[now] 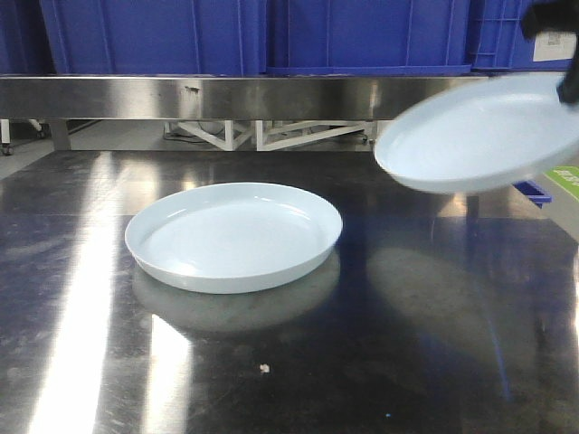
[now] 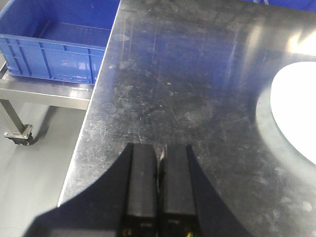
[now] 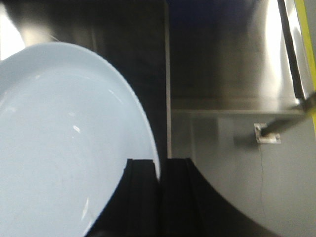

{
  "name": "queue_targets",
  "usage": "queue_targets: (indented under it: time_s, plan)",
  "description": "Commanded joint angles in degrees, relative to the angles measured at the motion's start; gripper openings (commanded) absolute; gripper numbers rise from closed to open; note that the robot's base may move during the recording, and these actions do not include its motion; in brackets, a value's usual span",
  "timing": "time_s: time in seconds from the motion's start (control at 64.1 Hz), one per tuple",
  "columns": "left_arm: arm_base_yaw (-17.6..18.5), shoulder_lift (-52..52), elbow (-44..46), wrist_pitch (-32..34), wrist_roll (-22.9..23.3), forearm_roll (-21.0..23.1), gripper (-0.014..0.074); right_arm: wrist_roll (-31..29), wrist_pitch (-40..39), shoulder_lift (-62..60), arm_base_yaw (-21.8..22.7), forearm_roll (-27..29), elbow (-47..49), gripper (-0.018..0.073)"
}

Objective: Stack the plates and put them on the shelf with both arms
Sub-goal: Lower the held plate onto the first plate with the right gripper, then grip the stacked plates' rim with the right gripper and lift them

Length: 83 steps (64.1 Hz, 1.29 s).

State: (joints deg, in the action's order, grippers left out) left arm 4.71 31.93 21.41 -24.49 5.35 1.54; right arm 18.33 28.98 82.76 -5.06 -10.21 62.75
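One pale blue-white plate [image 1: 233, 235] lies flat on the dark steel tabletop [image 1: 434, 344], left of centre. A second plate [image 1: 479, 136] hangs tilted in the air at the upper right, blurred. My right gripper [image 3: 160, 165] is shut on that plate's rim [image 3: 154, 158], with the plate [image 3: 64, 143] filling the left of the right wrist view. Part of the black right arm [image 1: 552, 23] shows at the top right corner. My left gripper [image 2: 161, 150] is shut on nothing, low over the table's left edge. The resting plate [image 2: 296, 113] shows at the right edge of the left wrist view. The shelf rail [image 1: 271, 95] runs across the back.
Blue plastic crates [image 1: 271, 36] stand on the steel rail behind the table. Another blue crate [image 2: 54, 49] sits on a wheeled steel frame left of the table. The table's left edge [image 2: 84, 138] drops to grey floor. A yellow-edged steel frame [image 3: 301, 74] shows at the right.
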Motion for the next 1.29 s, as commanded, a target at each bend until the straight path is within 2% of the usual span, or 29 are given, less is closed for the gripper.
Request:
queue_targets:
  time_s: [0.0, 0.328, 0.499, 0.624, 0.717, 0.842, 0.905, 1.279]
  plan:
    - [-0.05, 0.04, 1.57, 4.64, 0.42, 0.18, 0.0085, -0.32, -2.53, -2.75, -3.12, 0.05, 3.58, 0.0023]
    - [-0.05, 0.04, 1.57, 4.64, 0.42, 0.18, 0.0085, -0.32, -7.36, 1.25, -18.09, 0.05, 3.98, 0.0023]
    - [-0.05, 0.04, 1.57, 4.64, 0.42, 0.18, 0.0085, -0.32, -9.58, 6.13, -22.76, 0.05, 4.9, 0.0023]
    - [-0.05, 0.04, 1.57, 4.64, 0.42, 0.18, 0.0085, -0.32, -9.53, 9.7, -24.15, 0.05, 7.26, 0.0033]
    - [-0.05, 0.04, 1.57, 4.64, 0.42, 0.18, 0.0085, -0.32, -9.63, 11.89, -24.66, 0.05, 9.19, 0.0123]
    - [-0.05, 0.04, 1.57, 4.64, 0.42, 0.18, 0.0085, -0.32, -9.37, 14.05, -25.46, 0.05, 11.26, 0.0419]
    - [-0.05, 0.04, 1.57, 4.64, 0.42, 0.18, 0.0085, -0.32, -8.55, 15.04, -25.82, 0.05, 12.05, 0.0501]
    - [-0.05, 0.04, 1.57, 4.64, 0.42, 0.18, 0.0085, -0.32, -4.61, 20.08, -27.03, 0.05, 12.11, 0.051]
